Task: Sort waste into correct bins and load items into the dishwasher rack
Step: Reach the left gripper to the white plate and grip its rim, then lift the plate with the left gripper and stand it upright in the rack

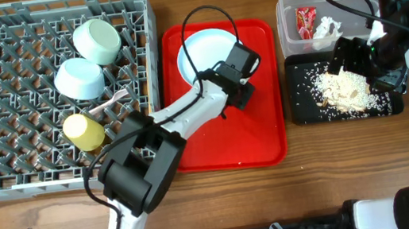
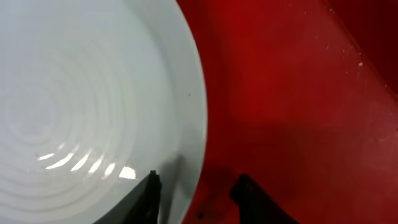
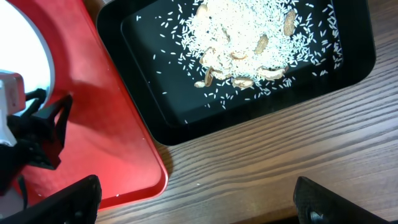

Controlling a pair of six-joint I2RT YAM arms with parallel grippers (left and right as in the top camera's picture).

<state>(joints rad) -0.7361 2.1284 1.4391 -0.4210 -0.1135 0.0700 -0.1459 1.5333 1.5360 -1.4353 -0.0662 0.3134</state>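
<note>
The white round plate (image 2: pixel 93 93) sits at the red plastic serving tray's (image 2: pixel 292 93) far end, bare tray beside its rim. The left gripper (image 2: pixel 199 185) straddles that rim, fingers apart. The right gripper (image 3: pixel 196 190) gapes above the shallow black rectangular tray (image 3: pixel 155 118).

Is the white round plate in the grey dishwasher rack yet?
Out: the white round plate lies on the red serving tray, beside the grey plastic dishwasher rack.
</note>
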